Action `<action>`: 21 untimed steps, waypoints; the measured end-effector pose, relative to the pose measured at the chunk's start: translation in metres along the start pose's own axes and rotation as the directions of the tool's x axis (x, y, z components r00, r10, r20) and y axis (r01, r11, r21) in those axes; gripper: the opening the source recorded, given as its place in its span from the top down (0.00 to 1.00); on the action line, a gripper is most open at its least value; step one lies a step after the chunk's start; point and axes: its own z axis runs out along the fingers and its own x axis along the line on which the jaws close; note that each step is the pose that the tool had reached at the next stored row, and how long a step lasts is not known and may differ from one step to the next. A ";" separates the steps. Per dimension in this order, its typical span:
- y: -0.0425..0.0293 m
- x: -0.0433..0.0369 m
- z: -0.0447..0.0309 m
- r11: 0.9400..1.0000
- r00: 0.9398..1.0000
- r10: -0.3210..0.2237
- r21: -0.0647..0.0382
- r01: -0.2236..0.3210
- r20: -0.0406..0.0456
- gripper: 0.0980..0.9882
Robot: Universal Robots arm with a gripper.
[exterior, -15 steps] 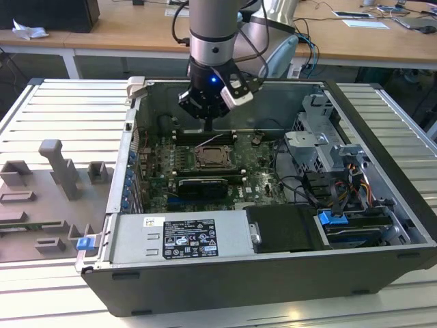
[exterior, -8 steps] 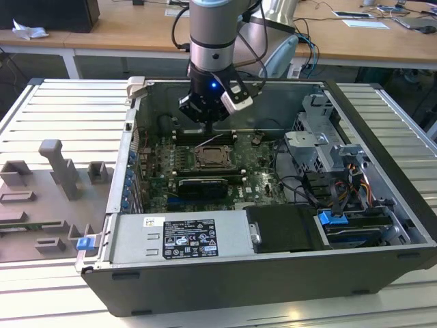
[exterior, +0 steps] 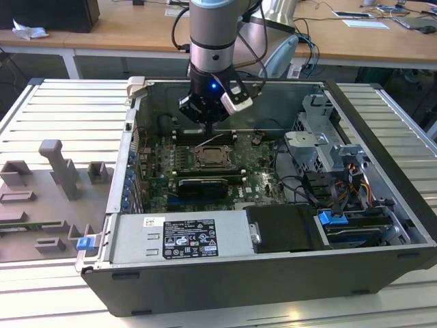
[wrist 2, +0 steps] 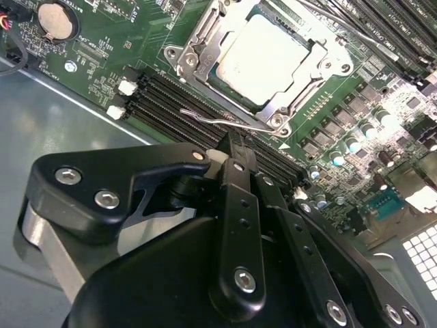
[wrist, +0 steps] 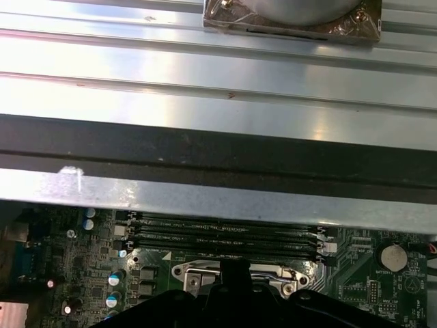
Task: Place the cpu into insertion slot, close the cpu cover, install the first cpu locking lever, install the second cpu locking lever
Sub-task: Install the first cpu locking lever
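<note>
The cpu (wrist 2: 263,58) lies flat in its socket on the green motherboard, pale face up. The cpu cover (wrist 2: 205,51), a silver frame, lies down around it; the socket (exterior: 213,157) sits mid-board in the exterior view. A thin wire locking lever (wrist 2: 212,117) runs along the socket's edge, beside the memory slots. My gripper (wrist 2: 235,143) is shut with nothing between its fingers, and its tip is right at this lever. In the exterior view the gripper (exterior: 210,126) hangs just behind the socket. The first wrist view shows the gripper (wrist: 235,270) at the socket frame (wrist: 184,273).
The open computer case wall (exterior: 293,102) rises behind the gripper. Black memory slots (wrist 2: 171,92) lie between lever and wall. A long black card (exterior: 201,186), the power supply (exterior: 177,236), a drive cage (exterior: 328,147) with cables and grey fixtures (exterior: 61,171) outside surround the board.
</note>
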 end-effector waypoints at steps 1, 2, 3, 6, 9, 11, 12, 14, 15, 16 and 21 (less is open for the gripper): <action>0.0000 0.0000 0.0002 1.000 1.000 0.000 0.000 0.000 0.000 0.99; 0.0000 0.0000 0.0003 1.000 1.000 0.000 0.000 0.000 0.000 0.99; -0.0001 0.0000 0.0005 1.000 1.000 0.000 0.000 0.000 0.000 0.99; -0.0001 0.0000 0.0012 1.000 1.000 0.000 0.000 0.000 0.000 0.99; -0.0002 0.0000 0.0019 1.000 1.000 0.000 0.000 0.000 0.000 0.99; -0.0003 0.0001 0.0023 1.000 1.000 0.000 -0.002 0.000 0.000 0.99; -0.0003 0.0000 0.0026 1.000 1.000 0.000 -0.003 0.000 0.000 0.99; -0.0004 -0.0003 0.0032 1.000 1.000 0.000 -0.007 0.000 0.001 0.99; -0.0004 -0.0005 0.0035 1.000 1.000 0.000 -0.011 0.000 0.001 0.99; -0.0005 -0.0009 0.0040 1.000 1.000 0.000 -0.013 0.000 0.001 0.99; -0.0006 -0.0050 0.0083 1.000 1.000 0.000 -0.013 0.000 0.001 0.99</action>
